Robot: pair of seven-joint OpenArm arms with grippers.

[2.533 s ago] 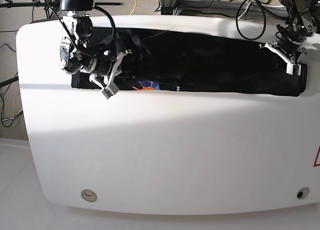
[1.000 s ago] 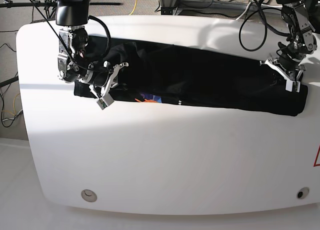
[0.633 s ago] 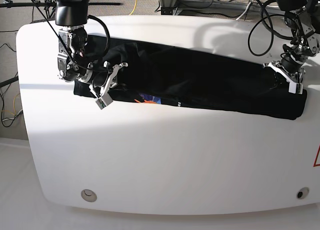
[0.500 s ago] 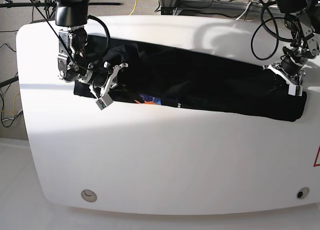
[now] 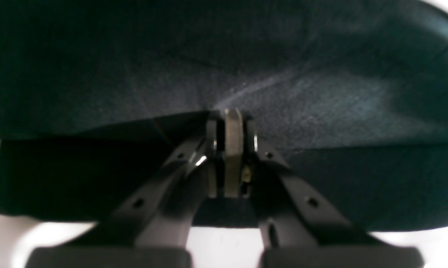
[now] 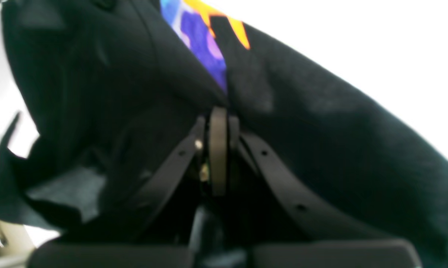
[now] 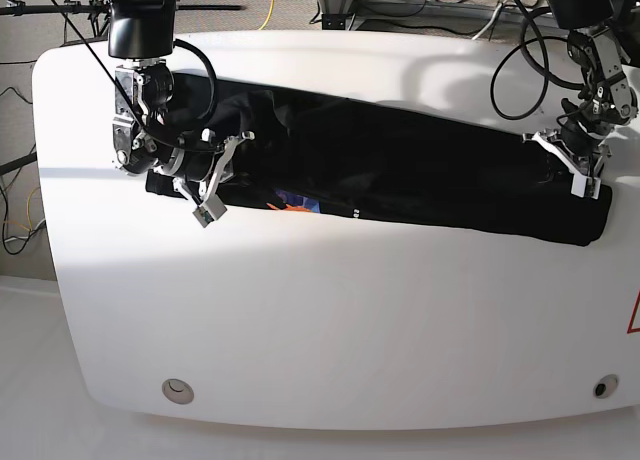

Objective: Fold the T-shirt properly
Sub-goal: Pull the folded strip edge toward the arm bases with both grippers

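The left gripper [image 5: 231,123] has its jaws pressed together, black cloth pinched between their tips. The right gripper [image 6: 219,111] is likewise clamped, dark fabric caught just ahead of its tips. In the base view both arms reach down at opposite ends, wrists bent inward.

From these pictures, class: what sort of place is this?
Probably a robotics lab: two robot arms work a T-shirt on a white table, with loose cables on the floor behind.

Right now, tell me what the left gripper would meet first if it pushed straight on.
The left gripper, shut on the T-shirt, would just push further into that black cloth; what lies beyond it is hidden.
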